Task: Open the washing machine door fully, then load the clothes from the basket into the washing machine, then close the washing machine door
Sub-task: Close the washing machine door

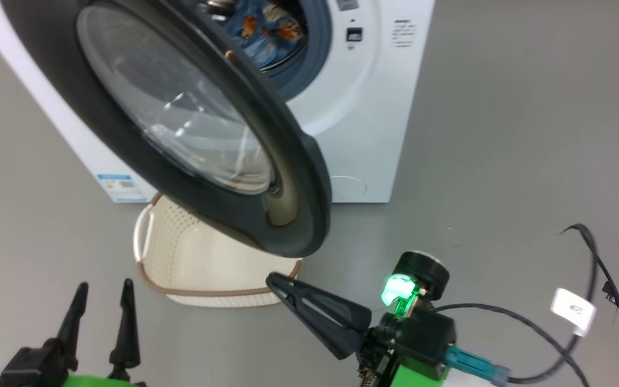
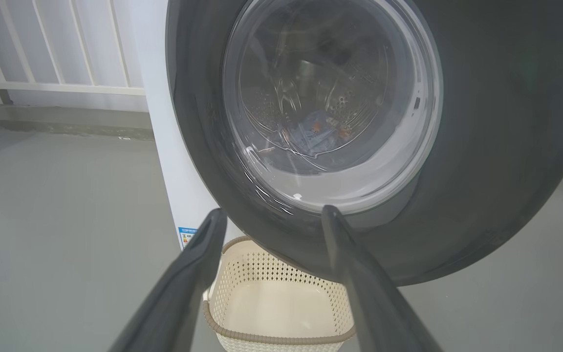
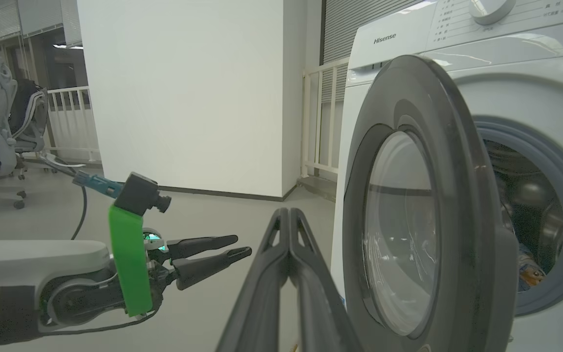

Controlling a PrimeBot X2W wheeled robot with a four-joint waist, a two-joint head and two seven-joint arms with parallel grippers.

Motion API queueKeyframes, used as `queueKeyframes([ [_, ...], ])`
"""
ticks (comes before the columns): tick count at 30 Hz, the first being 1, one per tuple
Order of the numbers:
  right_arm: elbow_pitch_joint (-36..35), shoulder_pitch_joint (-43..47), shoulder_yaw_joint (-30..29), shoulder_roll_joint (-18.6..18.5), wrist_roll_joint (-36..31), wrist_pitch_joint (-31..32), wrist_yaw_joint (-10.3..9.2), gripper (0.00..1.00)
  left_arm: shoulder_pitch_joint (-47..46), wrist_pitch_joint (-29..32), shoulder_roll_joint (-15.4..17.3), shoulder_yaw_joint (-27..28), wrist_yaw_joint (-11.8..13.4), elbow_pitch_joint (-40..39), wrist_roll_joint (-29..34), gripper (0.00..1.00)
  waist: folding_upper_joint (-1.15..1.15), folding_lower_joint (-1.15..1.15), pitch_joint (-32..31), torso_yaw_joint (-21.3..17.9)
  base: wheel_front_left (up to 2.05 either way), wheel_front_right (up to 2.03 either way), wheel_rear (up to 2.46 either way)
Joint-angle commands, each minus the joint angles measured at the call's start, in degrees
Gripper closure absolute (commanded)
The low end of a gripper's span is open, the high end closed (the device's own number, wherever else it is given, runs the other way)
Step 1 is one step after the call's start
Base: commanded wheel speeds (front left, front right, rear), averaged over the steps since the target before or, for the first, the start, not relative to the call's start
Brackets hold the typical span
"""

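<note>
**Door Ajar, Laundry in the Drum**

The washing machine door (image 1: 175, 107) stands swung partway out from the washing machine (image 1: 363, 107). It hangs over the basket (image 1: 202, 263) on the floor (image 1: 503, 134) (its cream bottom shows bare). The clothes (image 1: 266, 27), blue with orange prints, lie inside the drum behind the grey gasket. The right pincer (image 1: 276, 281) is pressed fully together with nothing between its fingers. Its tip is just beside the door's lower rim; whether it touches cannot be told. The left pincer (image 1: 104, 285) is spread wide, holding nothing, near the basket's front edge.
</note>
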Motion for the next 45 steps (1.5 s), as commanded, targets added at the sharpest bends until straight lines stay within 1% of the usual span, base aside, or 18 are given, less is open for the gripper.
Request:
queueKeyframes([
  [1,-0.14,-1.45,1.17,0.52,1.07,-0.26,0.16,1.0,-2.54,-0.37,0.51,1.42,-0.13,-1.03,-0.49,0.0,0.0,0.0,1.3,1.8,0.0,0.0,0.0],
  [5,4.03,-2.47,1.78,0.66,0.95,-0.26,0.16,1.0,-3.46,-0.37,0.46,0.42,-0.13,-1.16,-0.93,0.0,0.0,0.0,2.69,3.52,0.0,0.0,0.0],
  [9,7.79,-2.77,-0.16,1.53,0.29,-0.26,0.16,1.0,-4.19,-0.37,0.42,-0.63,-0.13,-1.08,-1.4,0.0,0.0,0.0,3.81,4.87,0.0,0.0,0.0],
  [10,7.79,-2.77,-0.16,1.53,0.29,-0.26,0.16,1.0,-4.19,-0.37,0.42,-0.63,-0.13,-1.08,-1.4,0.0,0.0,0.0,3.81,4.87,0.0,0.0,0.0],
  [19,14.25,-3.89,-6.29,4.57,-1.24,-0.26,0.16,1.0,-5.7,-0.37,0.38,-1.64,-0.13,-0.51,-2.17,0.0,0.0,0.0,5.85,5.87,0.0,0.0,0.0],
  [24,17.86,-6.08,-10.02,6.14,-2.52,-0.26,0.16,1.0,-6.78,-0.37,0.37,-1.98,-0.13,-0.35,-2.29,0.0,0.0,0.0,7.32,6.03,0.0,0.0,0.0],
  [30,22.02,-9.86,-12.69,7.34,-3.34,-0.26,0.16,1.0,-8.38,-0.37,0.36,-3.04,-0.13,-0.01,-2.94,0.0,0.0,0.0,9.39,6.67,0.0,0.0,0.0],
  [45,24.88,-16.31,-21.04,8.44,-5.9,-0.26,0.16,1.0,-10.39,-0.37,0.72,-4.75,-0.13,0.21,-3.54,0.0,0.0,0.0,12.9,7.38,0.0,0.0,0.0],
])
